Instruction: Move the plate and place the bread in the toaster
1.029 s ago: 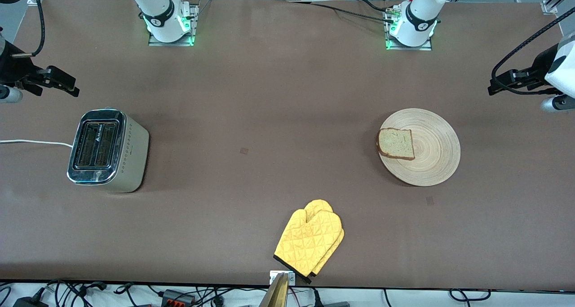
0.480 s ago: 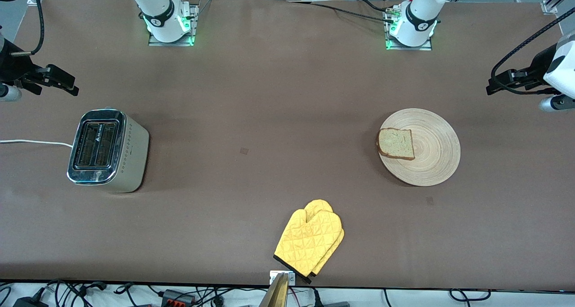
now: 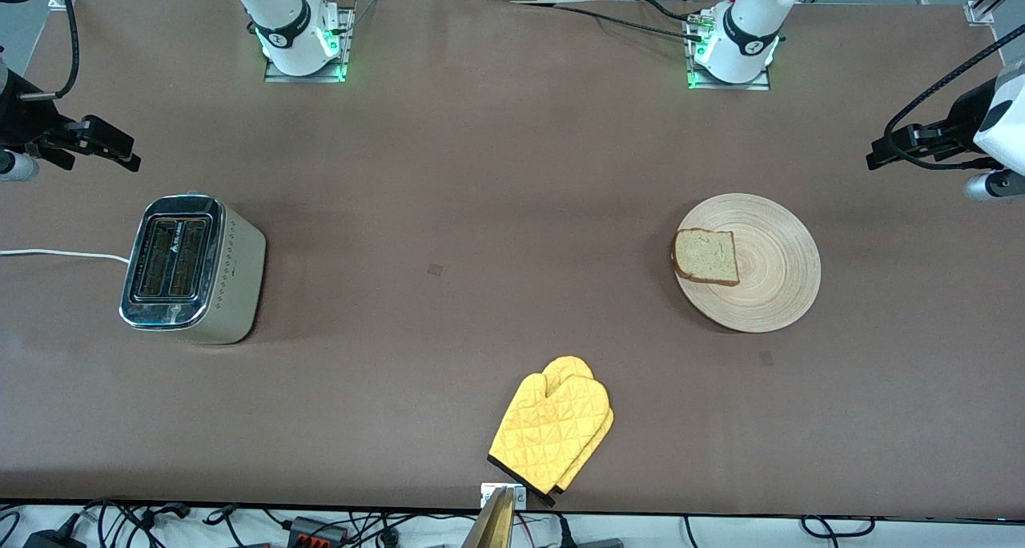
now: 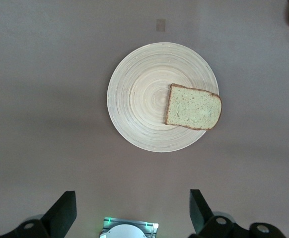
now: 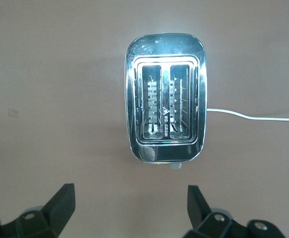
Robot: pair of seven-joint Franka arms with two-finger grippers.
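The round wooden plate (image 3: 773, 271) lies on the table toward the left arm's end. The slice of bread (image 3: 706, 256) lies flat on its edge that faces the right arm's end. The chrome-topped toaster (image 3: 192, 269) stands toward the right arm's end, both slots empty. My left gripper (image 3: 879, 155) hangs open and empty, high over the table's left-arm end; its wrist view shows the plate (image 4: 139, 99) and bread (image 4: 192, 107) past the gripper (image 4: 132, 201). My right gripper (image 3: 118, 152) hangs open and empty over the table's right-arm end; its wrist view shows the toaster (image 5: 165, 99) past the gripper (image 5: 129, 198).
A pair of yellow oven mitts (image 3: 552, 428) lies near the table's edge closest to the front camera, midway between the arms. The toaster's white cord (image 3: 56, 253) runs off the right arm's end of the table.
Both grippers have drifted only slightly. The plate, bread and toaster have not moved.
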